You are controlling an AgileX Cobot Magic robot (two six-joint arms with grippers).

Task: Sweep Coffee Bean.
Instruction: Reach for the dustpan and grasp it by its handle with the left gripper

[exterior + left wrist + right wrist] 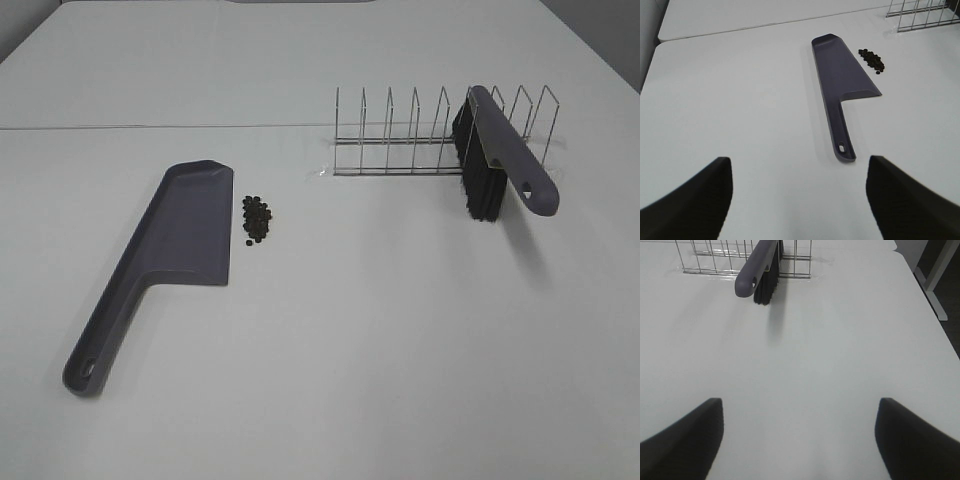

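A small heap of dark coffee beans (257, 217) lies on the white table (400, 330), just right of the grey-purple dustpan (175, 245), whose handle points toward the table's front left. The brush (497, 160) with black bristles leans in the wire rack (430, 135) at the back right. Neither gripper shows in the exterior high view. My left gripper (799, 200) is open and empty, short of the dustpan (840, 82) handle, with the beans (872, 59) beyond it. Open and empty as well, my right gripper (799, 440) hangs well short of the brush (759, 271).
The wire rack (715, 257) stands at the back right with several upright dividers. A seam (150, 127) runs across the table behind the dustpan. The table's right edge (930, 320) shows in the right wrist view, with a frame leg beyond it.
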